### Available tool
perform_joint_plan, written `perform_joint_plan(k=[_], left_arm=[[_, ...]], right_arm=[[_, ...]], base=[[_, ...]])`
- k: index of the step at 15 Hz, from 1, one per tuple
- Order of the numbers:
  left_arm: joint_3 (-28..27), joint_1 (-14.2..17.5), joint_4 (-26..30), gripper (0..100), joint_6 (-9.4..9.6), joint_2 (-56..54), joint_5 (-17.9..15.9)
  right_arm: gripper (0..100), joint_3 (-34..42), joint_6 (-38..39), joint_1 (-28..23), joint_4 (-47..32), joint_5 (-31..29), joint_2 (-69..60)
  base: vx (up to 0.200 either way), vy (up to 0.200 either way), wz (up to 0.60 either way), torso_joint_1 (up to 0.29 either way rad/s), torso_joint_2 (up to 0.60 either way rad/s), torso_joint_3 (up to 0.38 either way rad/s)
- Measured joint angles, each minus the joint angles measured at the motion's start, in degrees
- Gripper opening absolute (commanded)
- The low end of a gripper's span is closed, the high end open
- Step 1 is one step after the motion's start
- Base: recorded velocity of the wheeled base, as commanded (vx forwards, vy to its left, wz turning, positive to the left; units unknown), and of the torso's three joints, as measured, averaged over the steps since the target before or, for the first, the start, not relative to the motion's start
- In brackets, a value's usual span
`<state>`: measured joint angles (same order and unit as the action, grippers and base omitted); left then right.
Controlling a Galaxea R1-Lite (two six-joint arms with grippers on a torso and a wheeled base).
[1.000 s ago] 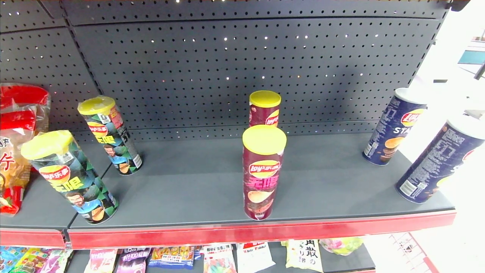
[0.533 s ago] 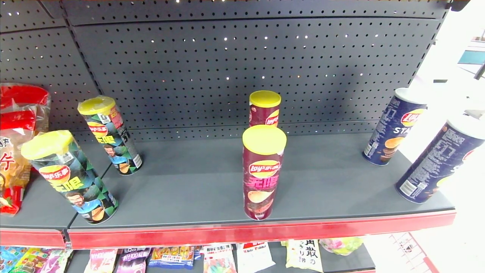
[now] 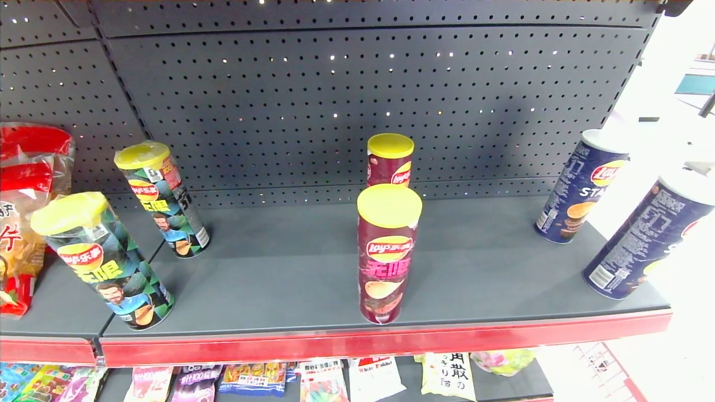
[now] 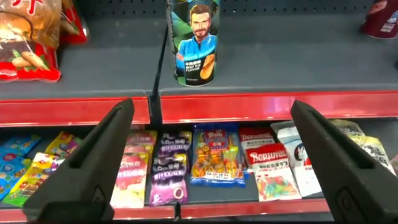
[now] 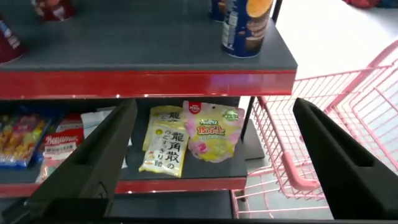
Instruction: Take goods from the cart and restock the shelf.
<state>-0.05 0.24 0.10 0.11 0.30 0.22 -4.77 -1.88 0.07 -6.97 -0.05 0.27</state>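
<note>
Shelf [image 3: 290, 268] of grey metal held standing cans: maroon cans [image 3: 387, 262] at centre, green cans [image 3: 106, 262] at nine o'clock, blue cans [image 3: 578, 190] at three. Pink cart [image 5: 295, 174] stood at five o'clock, below. Left gripper [image 4: 211, 107] and right gripper [image 5: 212, 106] gaped wide, empty.

The head camera looks down and forward onto the shelf [image 3: 279, 279] from above its red front edge [image 3: 385, 340], close. Both wrist cameras face that edge from lower, at its left stretch and right end; all share it.
</note>
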Motion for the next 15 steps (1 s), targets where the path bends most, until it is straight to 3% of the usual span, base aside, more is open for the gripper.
perform_joint_plan(k=[2,4,6,10,13,15], left_arm=[[0.0,-0.06,0.0,100,0.05,-0.21,0.05],[-0.02,-0.04,0.0,100,0.05,-0.28,0.0],[-0.02,-0.04,0.0,100,0.05,-0.3,0.02],[0.0,0.0,0.0,100,0.07,-0.3,0.07],[0.02,0.0,0.0,100,0.07,-0.3,0.11],[0.02,0.0,0.0,100,0.11,-0.3,0.1]], right_arm=[[100,0.44,4.11,0.06,1.23,-2.16,-0.02],[100,0.66,3.38,0.17,1.34,4.4,-0.05],[100,0.96,1.33,0.17,1.61,5.55,-0.06],[100,1.46,2.39,0.13,3.32,4.25,-0.11],[100,4.06,4.08,0.06,13.02,-0.3,-0.11],[100,4.55,3.55,0.06,11.51,-0.46,-0.13]], base=[[0.0,0.0,0.0,0.0,0.0,0.0],[0.0,0.0,0.0,0.0,0.0,0.0],[0.0,0.0,0.0,0.0,0.0,0.0],[0.0,0.0,0.0,0.0,0.0,0.0],[0.0,0.0,0.0,0.0,0.0,0.0],[0.0,0.0,0.0,0.0,0.0,0.0]])
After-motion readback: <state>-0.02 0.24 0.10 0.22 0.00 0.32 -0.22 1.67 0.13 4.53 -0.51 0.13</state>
